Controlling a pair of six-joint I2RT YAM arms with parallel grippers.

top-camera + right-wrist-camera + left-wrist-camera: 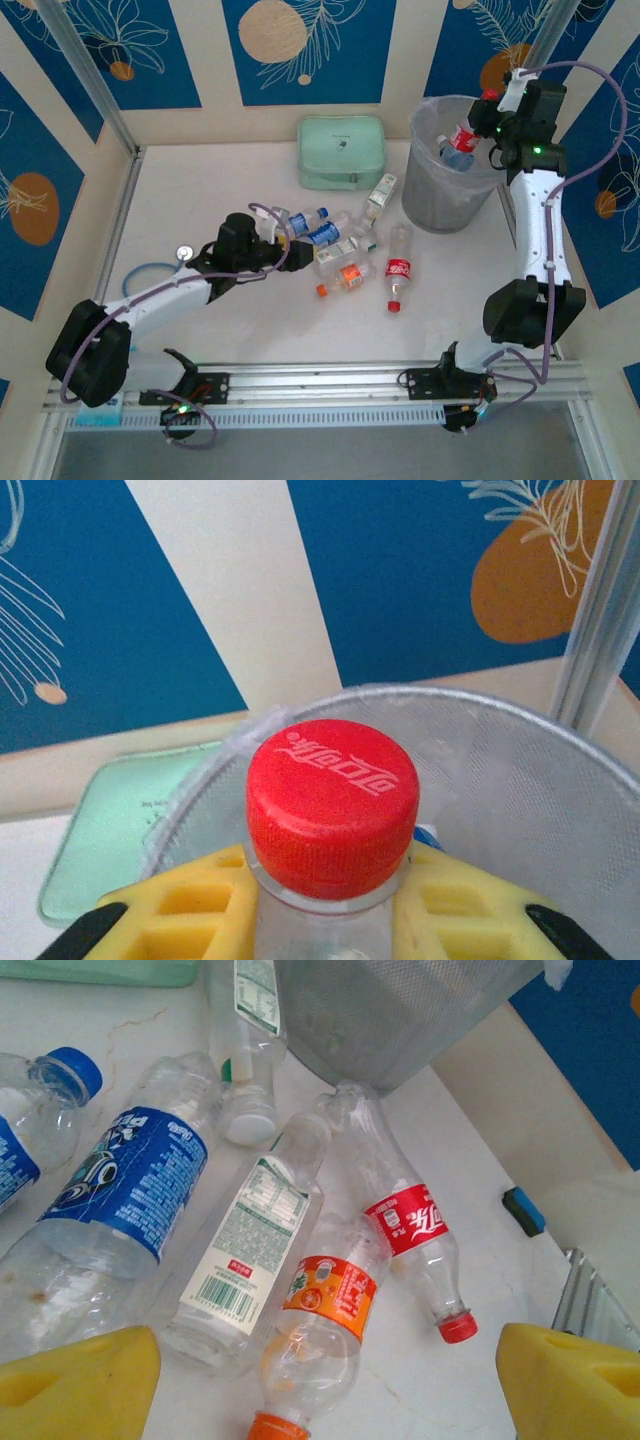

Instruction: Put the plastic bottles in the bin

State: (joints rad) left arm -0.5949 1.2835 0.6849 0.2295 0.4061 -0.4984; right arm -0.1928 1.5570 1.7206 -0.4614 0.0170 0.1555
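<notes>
The job looks early: the right fingers point(190, 910) pinch a red-capped bottle point(332, 805) by the neck above the bin point(440, 205), not yet released, while about six plastic bottles point(398, 268) lie clustered on the worktop point(200, 190) before the left fingers point(80, 1385), spread wide and empty.

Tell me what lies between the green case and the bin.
One white-labelled bottle lies on the table with its far end in that gap, seen in the top view.

I count six lying on the worktop point(200, 200): two blue-label bottles point(130, 1180), two white-label bottles point(240, 1260), one orange-label bottle point(328, 1295), one red-label bottle point(412, 1222). One red-cap bottle point(332, 805) over the bin point(450, 205). One bin, one mint-green case point(342, 150).
</notes>
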